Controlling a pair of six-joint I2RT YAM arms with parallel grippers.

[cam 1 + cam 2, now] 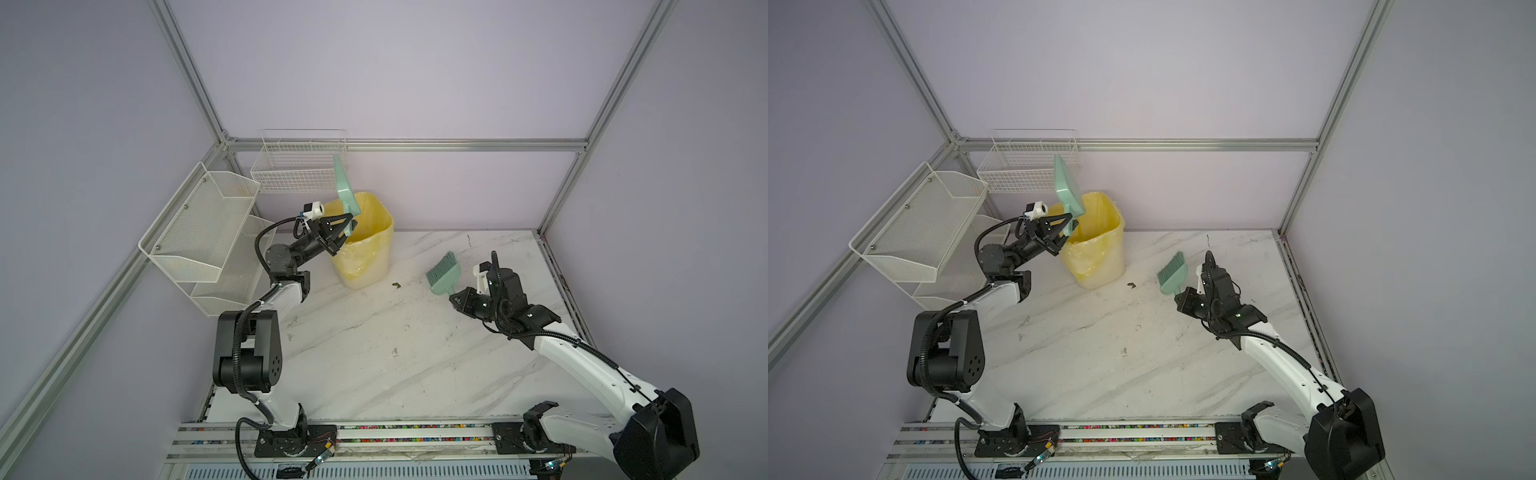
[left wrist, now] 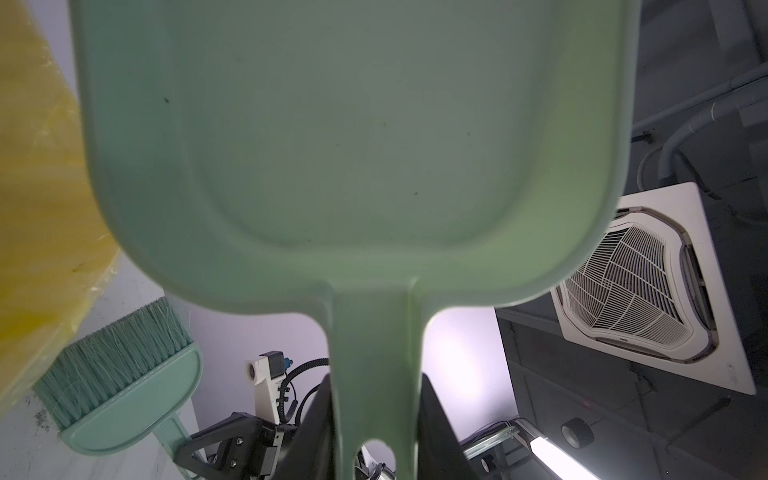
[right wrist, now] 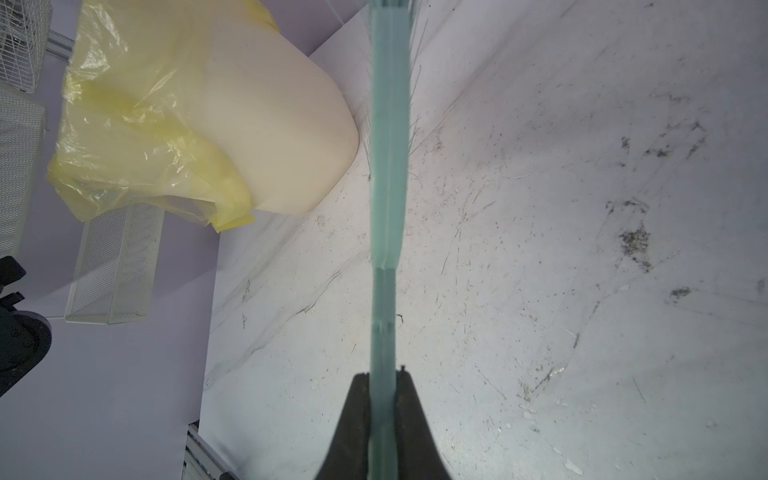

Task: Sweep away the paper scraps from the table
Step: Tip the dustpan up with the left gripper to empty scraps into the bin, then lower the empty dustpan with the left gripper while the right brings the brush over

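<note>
My left gripper (image 1: 351,226) (image 2: 376,399) is shut on the handle of the green dustpan (image 1: 344,187) (image 2: 353,145). The pan stands nearly upright above the rim of the yellow-lined bin (image 1: 365,249), and its inside looks bare apart from tiny specks. My right gripper (image 1: 453,298) (image 3: 384,378) is shut on the handle of the green brush (image 1: 444,274) (image 3: 388,166), held just over the table (image 1: 374,353) to the right of the bin, bristles pointing away from the arm. No paper scraps show in any view.
A white wire basket (image 1: 299,166) hangs on the back wall behind the dustpan. A white mesh shelf rack (image 1: 203,232) stands along the left wall. A small dark speck (image 1: 395,284) lies between bin and brush. Aluminium rails (image 1: 557,270) edge the table.
</note>
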